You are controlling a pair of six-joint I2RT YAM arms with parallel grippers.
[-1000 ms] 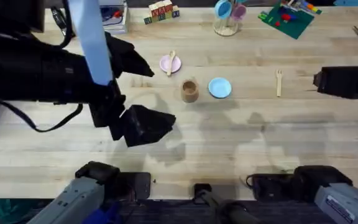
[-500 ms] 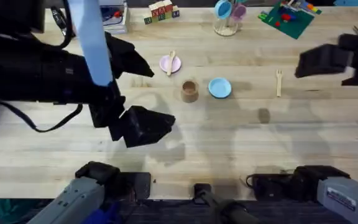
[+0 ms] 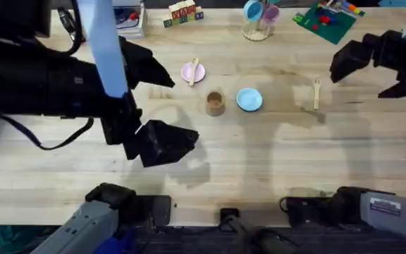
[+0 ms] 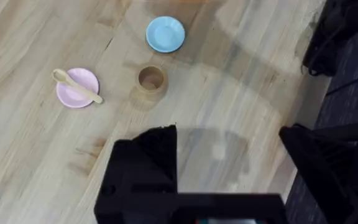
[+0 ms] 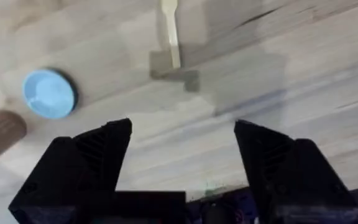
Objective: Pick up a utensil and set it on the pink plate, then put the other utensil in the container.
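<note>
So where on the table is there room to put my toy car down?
Bare wood runs between the blue plate and the fork, and across the near stretch in front of the cup. It is crowded around the pink plate holding the spoon, and at the far edge by the blocks.

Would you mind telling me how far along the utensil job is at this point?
The first half looks done: the spoon lies across the pink plate. In hand: the right gripper, jaws open and empty, hovers near the fork, which lies on the bare table. Left to do: grasp the fork and put it in the cup, which looks empty. The left gripper is open too.
</note>
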